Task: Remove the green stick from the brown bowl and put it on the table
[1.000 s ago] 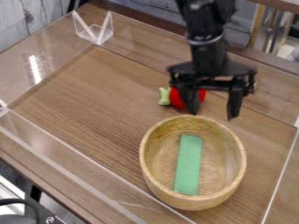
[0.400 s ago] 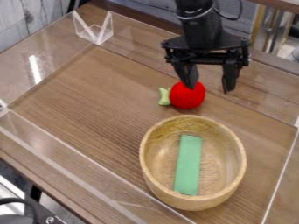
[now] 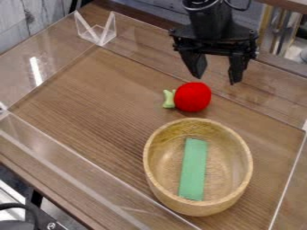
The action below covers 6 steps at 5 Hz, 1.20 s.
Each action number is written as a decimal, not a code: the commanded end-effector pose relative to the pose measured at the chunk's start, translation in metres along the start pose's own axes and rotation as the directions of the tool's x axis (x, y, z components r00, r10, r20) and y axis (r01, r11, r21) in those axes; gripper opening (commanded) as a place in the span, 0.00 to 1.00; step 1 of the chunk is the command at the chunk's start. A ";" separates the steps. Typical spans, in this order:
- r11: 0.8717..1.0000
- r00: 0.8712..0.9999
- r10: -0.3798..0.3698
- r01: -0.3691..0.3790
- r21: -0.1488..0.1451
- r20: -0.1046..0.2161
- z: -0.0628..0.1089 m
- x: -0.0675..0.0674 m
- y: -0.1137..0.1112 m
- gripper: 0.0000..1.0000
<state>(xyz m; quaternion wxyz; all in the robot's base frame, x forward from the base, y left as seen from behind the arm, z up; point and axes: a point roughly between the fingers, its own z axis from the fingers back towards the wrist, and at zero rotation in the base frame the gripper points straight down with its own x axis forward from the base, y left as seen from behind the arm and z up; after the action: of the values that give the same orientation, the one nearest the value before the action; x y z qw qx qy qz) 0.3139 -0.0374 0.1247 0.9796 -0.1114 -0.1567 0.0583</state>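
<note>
The green stick [image 3: 195,168] lies flat inside the brown bowl [image 3: 156,168], which sits on the table [image 3: 90,108] at the front right. My gripper [image 3: 214,72] hangs open well behind the bowl, above and just beyond a red ball. Nothing is between its black fingers [image 3: 195,65].
A red ball [image 3: 192,95] with a small green leaf [image 3: 168,99] rests on the table between the gripper and the bowl. Low clear acrylic walls [image 3: 36,72] edge the tabletop. A clear acrylic bracket [image 3: 96,29] stands at the back left corner.
The gripper has risen and drawn back from around the red ball, which now sits fully uncovered. The stick and bowl have not moved.
</note>
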 end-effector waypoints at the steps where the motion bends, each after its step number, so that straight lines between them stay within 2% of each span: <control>1: 0.999 0.996 -0.048 0.048 0.004 0.071 0.022 0.010 0.003 1.00; 2: 0.999 0.996 -0.024 0.022 0.030 0.082 0.013 0.005 -0.016 1.00; 3: 0.999 0.997 -0.001 -0.003 0.044 0.073 0.007 -0.002 -0.041 1.00; 4: 0.997 0.997 -0.054 0.051 0.050 0.063 0.007 0.002 -0.030 1.00; 5: 0.996 0.996 -0.070 0.066 0.060 0.060 0.009 0.005 -0.011 1.00; 6: 0.996 0.996 -0.052 0.046 0.082 0.070 0.004 0.015 0.005 1.00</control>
<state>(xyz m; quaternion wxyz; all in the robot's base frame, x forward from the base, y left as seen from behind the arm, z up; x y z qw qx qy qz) 0.3172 -0.0319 0.1135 0.9838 -0.0653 -0.1608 0.0458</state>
